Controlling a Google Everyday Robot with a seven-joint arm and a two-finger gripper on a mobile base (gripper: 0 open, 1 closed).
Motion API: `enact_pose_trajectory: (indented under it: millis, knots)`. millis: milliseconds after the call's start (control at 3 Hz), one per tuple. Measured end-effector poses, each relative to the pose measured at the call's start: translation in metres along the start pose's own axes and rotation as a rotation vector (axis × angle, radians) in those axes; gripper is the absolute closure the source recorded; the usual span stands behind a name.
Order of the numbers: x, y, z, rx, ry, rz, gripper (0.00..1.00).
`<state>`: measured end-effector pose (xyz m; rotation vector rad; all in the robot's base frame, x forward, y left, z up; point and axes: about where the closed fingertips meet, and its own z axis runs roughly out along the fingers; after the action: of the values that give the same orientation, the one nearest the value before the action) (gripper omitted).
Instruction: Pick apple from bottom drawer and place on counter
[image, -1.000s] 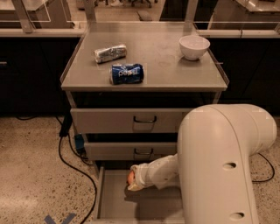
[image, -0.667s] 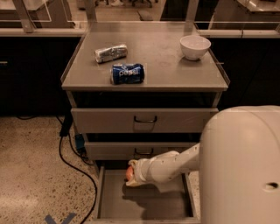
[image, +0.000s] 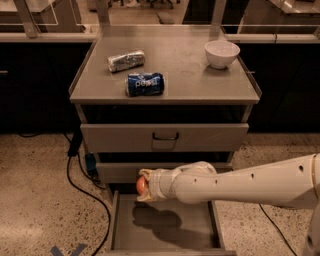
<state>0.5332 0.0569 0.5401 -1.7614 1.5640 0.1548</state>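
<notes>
Grasping the apple (image: 140, 184) above the bottom drawer (image: 196, 233), the gripper (image: 144, 186) clenches it; likely light, firm, smooth and slippery, best squeezed across its middle.

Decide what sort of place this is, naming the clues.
Probably a lab or workshop: a grey metal drawer cabinet, glass-panelled ledges behind it, a speckled hard floor with a trailing cable. The robot's pincer holds the apple above the open bottom drawer.
</notes>
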Motion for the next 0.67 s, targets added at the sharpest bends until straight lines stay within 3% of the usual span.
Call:
enact_pose_trajectory:
  millis: [667]
  knots:
    - [-0.0097,0.0020,-0.0096,-0.004,-0.001,0.003,1.00]
